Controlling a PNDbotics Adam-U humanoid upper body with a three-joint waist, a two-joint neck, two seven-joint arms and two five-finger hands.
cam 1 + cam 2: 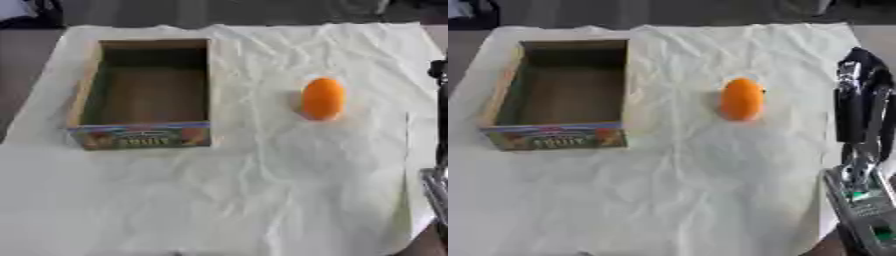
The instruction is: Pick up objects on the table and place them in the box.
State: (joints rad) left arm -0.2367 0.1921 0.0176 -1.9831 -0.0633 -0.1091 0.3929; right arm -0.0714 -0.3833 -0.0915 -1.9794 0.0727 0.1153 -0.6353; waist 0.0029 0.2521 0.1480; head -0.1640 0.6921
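Our right hand (864, 95) hangs at the cloth's (693, 200) right edge; its fingers are open. The orange (741, 99) could roll from a glancing touch, away from the box (500, 100).

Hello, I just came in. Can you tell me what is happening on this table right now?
A humanoid robot is meant to put things from the table into the box, but nothing is being handled yet. The orange egg-shaped object lies alone on the white cloth, to the right of the open box, which looks empty. The robot's right hand hangs at the right edge, apart from the object. The left hand is not in view.
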